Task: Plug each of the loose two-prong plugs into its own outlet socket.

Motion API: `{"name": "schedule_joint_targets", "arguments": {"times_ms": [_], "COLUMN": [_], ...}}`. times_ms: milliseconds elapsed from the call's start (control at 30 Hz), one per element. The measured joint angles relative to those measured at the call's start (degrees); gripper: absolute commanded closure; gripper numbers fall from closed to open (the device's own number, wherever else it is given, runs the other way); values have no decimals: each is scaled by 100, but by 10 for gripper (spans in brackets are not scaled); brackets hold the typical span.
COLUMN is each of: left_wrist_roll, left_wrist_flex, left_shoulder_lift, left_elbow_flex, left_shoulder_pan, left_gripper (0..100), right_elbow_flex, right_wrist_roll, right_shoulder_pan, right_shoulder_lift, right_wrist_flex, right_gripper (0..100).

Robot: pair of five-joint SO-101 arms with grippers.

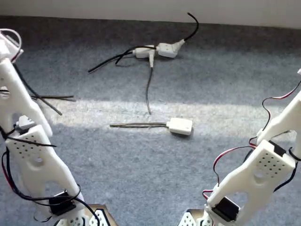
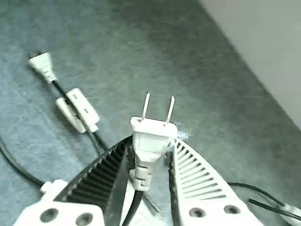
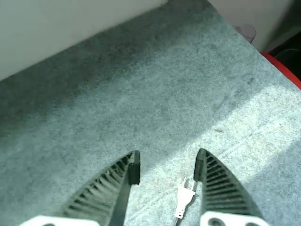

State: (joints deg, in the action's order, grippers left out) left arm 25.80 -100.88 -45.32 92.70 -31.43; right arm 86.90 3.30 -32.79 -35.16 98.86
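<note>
The left gripper point(image 2: 150, 148), with its ribbed black-and-white fingers, is clamped on the body of a white two-prong plug point(image 2: 151, 134). The plug's two metal prongs point away from the wrist, and its black cord trails back between the fingers. Left of the prongs, a white rectangular outlet socket point(image 2: 77, 110) lies on the grey carpet point(image 2: 155, 42), with a second white plug point(image 2: 41, 63) on a black cord just past it.

The right gripper point(image 3: 168, 165) hangs over the carpet, fingers partly open and empty, with a small white plug point(image 3: 184, 200) lying below near one fingertip.

From above, a flat white socket block point(image 1: 180, 126) sits mid-carpet, and a cluster of white connectors point(image 1: 157, 50) lies farther back.

The step in hand looks like carrying the held plug to a socket. The next move probably calls for squaring the prongs to the slots and pushing straight in. The socket is loose on carpet and may slide, so the free gripper may have to brace it.
</note>
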Motion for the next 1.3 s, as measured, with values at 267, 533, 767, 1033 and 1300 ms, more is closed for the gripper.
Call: {"name": "schedule_joint_targets", "arguments": {"times_ms": [267,533,767,1033,1300], "left_wrist_roll": [-9,-1169,-1565,-2180,-2497], "left_wrist_flex": [-26,-26,-26,-26,-26], "left_shoulder_lift": [1741,2866,3077,3560,5503], "left_elbow_flex": [9,-1468,-2875,-2462,-4563], "left_shoulder_pan": [2321,4545,5459,6259,6321], "left_gripper": [993,994,995,995,995], "right_elbow_flex": [-1705,-3270,-3859,-4563,-4818], "right_wrist_roll": [-607,-686,-686,-686,-756], "right_shoulder_pan": [1187,1855,2057,2145,2444], "right_shoulder_lift": [1705,3138,3657,3710,3710], "right_wrist_flex": [0,0,0,0,0], "right_gripper": [803,803,804,804,804]}}
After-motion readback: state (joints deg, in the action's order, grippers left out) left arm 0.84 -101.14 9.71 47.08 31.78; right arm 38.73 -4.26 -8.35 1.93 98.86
